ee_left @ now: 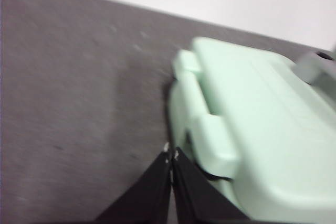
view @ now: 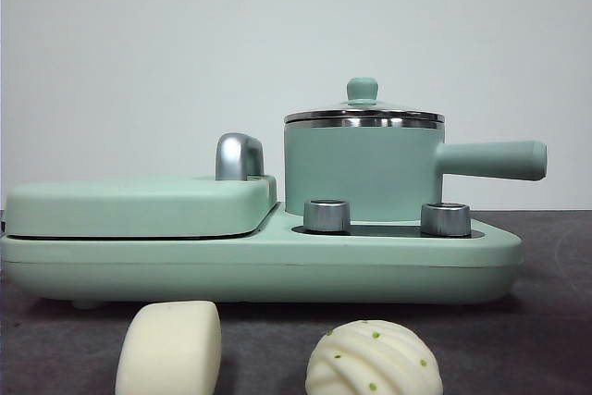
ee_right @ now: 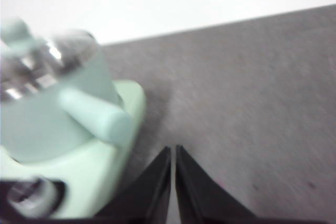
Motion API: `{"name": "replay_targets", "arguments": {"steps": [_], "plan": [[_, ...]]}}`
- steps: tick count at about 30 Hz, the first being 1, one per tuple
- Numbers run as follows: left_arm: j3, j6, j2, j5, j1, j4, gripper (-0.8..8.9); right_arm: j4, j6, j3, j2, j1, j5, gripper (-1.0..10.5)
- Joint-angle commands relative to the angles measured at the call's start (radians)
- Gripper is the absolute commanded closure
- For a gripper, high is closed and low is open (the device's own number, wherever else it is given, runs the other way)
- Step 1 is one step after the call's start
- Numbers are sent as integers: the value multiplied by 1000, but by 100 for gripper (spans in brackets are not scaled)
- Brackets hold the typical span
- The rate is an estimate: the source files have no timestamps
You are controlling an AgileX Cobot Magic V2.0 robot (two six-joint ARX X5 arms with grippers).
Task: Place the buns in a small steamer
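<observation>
The smooth block-shaped bun (view: 169,349) lies on the grey table in front of the appliance, at the front view's lower left. The round ridged bun with green flecks (view: 374,359) lies to its right. The small steamer (view: 363,170), a mint green pot with a long side handle (view: 491,159) and a glass lid with a green knob (view: 362,90), stands shut on the right half of the base; it also shows in the right wrist view (ee_right: 52,103). My left gripper (ee_left: 171,157) is shut and empty beside the griddle's outer end. My right gripper (ee_right: 172,151) is shut and empty beside the steamer's handle (ee_right: 97,116).
The flat mint green griddle (view: 139,205) with a chrome handle (view: 239,156) lies closed on the left half of the base (view: 277,265); it also shows in the left wrist view (ee_left: 262,124). Two chrome knobs (view: 326,215) sit in front of the steamer. A white wall stands behind.
</observation>
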Motion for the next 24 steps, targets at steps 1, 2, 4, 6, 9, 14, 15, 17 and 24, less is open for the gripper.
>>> {"name": "replay_targets", "arguments": {"steps": [1, 2, 4, 6, 9, 14, 15, 17, 24], "plan": [[72, -71, 36, 32, -20, 2, 804, -24, 92, 73, 1, 10, -32, 932], [93, -81, 51, 37, -27, -3, 804, -44, 111, 97, 7, 11, -40, 932], [154, -92, 93, 54, -44, -20, 804, -99, 140, 158, 24, 16, -63, 932], [222, -92, 137, 69, -58, -45, 805, -148, 145, 217, 49, 16, -108, 932], [336, -90, 212, 90, -78, -88, 804, -236, 144, 315, 99, 16, -169, 932], [528, -33, 354, 151, -101, -180, 805, -360, 87, 477, 206, 16, -277, 932], [565, -17, 385, 168, -106, -201, 805, -383, 58, 511, 232, 16, -298, 932], [626, 10, 438, 202, -113, -238, 805, -420, 11, 572, 280, 16, -326, 932], [820, 116, 629, 358, -140, -370, 805, -546, -183, 767, 441, 16, -449, 931]]}}
